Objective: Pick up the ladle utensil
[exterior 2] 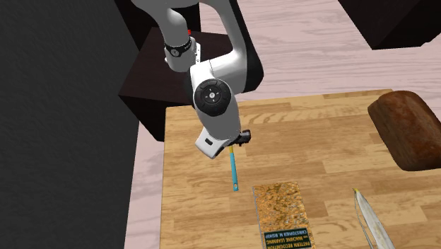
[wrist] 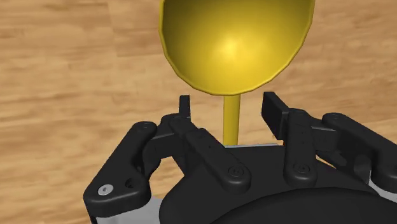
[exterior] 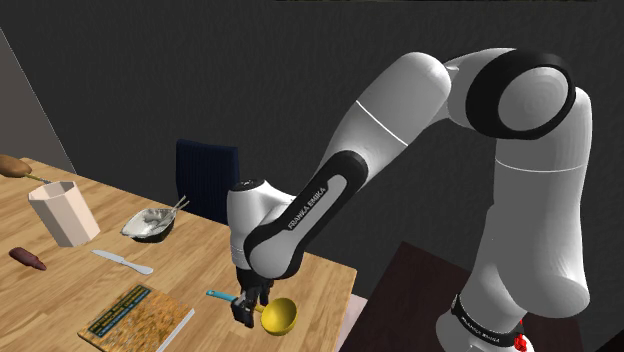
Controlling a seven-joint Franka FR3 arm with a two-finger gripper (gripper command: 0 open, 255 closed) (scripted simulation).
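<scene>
Straddling the thin yellow stem of the ladle point(wrist: 235, 44), the tool point(wrist: 229, 105) stands wide, its fingers point(wrist: 185, 105) on either side of the stem and clear of it. The stem vanishes under the tool's body, and the golden bowl just ahead of the fingertips is cut off by the frame. In the second exterior view the arm point(exterior 2: 215, 95) covers the bowl, leaving the teal handle end poking out beyond the tool on the wooden counter point(exterior 2: 191, 205). In the shoulder view the arm reads "FRANKA EMIKA"; in the second exterior view a book point(exterior 2: 281, 209) past the handle end carries upside-down lettering, seemingly "PATTERN RECOGNITION"
</scene>
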